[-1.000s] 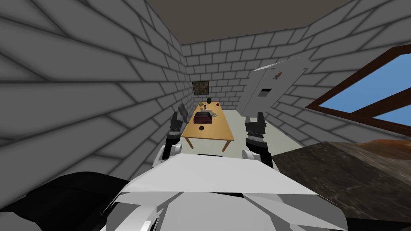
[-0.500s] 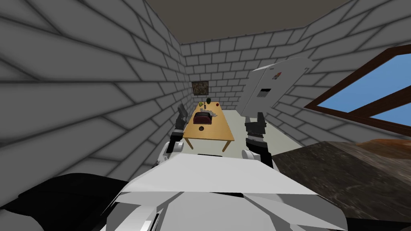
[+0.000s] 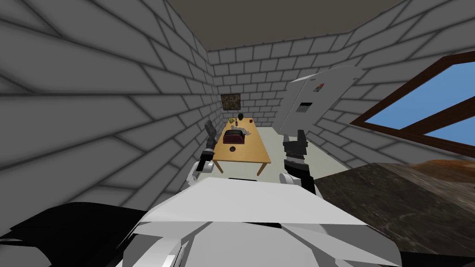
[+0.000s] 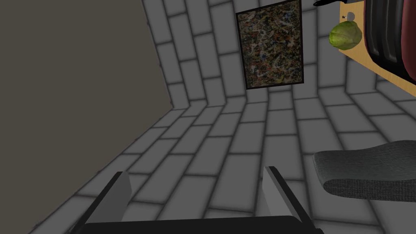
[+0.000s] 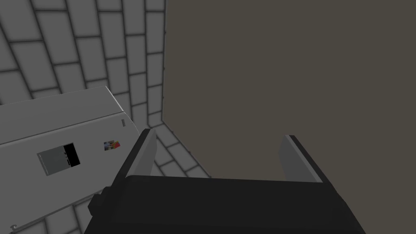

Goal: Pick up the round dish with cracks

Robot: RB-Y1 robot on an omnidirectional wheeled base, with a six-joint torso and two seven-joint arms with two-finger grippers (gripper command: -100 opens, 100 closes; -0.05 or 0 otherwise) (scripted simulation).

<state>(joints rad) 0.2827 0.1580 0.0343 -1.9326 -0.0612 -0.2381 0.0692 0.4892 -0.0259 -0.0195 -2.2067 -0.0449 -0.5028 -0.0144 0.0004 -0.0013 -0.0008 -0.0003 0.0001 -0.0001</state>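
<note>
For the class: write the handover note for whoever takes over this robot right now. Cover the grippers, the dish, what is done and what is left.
Left gripper: open, empty, raised near the table's left edge.
Right gripper: open, empty, raised.
Wooden table stands well ahead. The small dark round thing at its near end is probably the dish; cracks too small to tell.
Done: nothing grasped.
Left: drive up, reach, grasp, lift.

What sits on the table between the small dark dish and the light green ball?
A dark red ribbed box lies between them, seen in the head view.
</note>
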